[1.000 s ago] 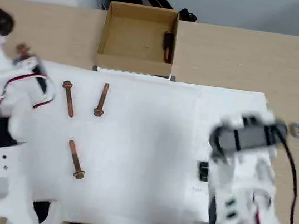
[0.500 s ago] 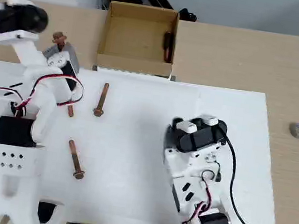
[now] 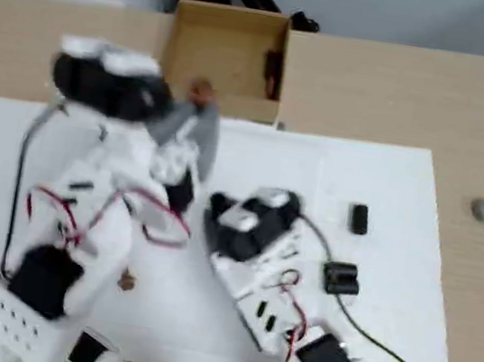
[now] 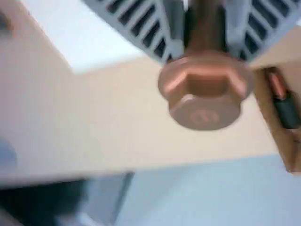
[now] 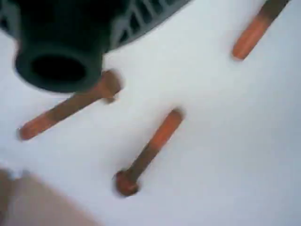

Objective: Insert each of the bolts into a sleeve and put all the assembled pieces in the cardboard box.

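1. Three bolts (image 5: pixel 148 153) lie loose and well apart on the white paper (image 3: pixel 389 176). A fourth, the held bolt (image 4: pixel 204 92), is clamped by its shank between the grey jaws of the left gripper (image 4: pixel 204 44), with its hexagonal head jutting past the tips.
2. One sleeve (image 5: pixel 59 68) sits in the right gripper (image 3: pixel 234 221), whose jaws are closed around its outside so the bore is left open. Two spare sleeves (image 3: pixel 359 219) rest on the right part of the paper.
3. Handling, as a judgement: the bolts look like stiff, smooth metal, light but apt to roll or swivel in a loose pinch. They are best gripped on the shank close to the head. How much of the held bolt's threaded end is free cannot be seen.
4. The sleeve looks like a short rigid tube. It is best held around its middle, with nothing across the mouth.
5. The left arm is raised high over the far-left part of the paper. Its gripper is just on the near side of the cardboard box (image 3: pixel 229 52), which holds one assembled piece (image 3: pixel 272 72) against its right wall.
6. The right arm stretches low from its near-right base toward the middle of the paper, and its gripper ends just beside the left arm.
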Controlling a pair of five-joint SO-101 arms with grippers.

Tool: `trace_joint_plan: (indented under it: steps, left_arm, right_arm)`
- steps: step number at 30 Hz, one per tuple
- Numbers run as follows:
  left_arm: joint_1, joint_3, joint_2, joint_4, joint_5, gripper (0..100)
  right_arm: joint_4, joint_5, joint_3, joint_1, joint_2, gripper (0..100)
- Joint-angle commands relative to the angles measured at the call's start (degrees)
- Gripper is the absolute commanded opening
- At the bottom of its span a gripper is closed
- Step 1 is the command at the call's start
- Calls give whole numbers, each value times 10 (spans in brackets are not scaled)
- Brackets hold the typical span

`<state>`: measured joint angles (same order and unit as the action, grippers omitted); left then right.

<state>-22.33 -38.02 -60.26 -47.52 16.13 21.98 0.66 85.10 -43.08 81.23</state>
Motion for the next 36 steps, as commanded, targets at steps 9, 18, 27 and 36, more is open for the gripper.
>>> trace_joint_plan:
  steps: [9,18,27,36]
  left_arm:
    - [-11,-186,-270,5,-60,7]
    - [43,-199,-298,8,-17,6]
    - [60,-202,-297,21,-1,6]
    - [31,-250,-298,73,22,6]
  right_arm:
    - [-77,-45,-65,-31,-138,2]
    - [-32,-56,-62,-20,-64,2]
    - [124,-57,-89,-10,143,3]
    - [44,-73,-30,-10,124,2]
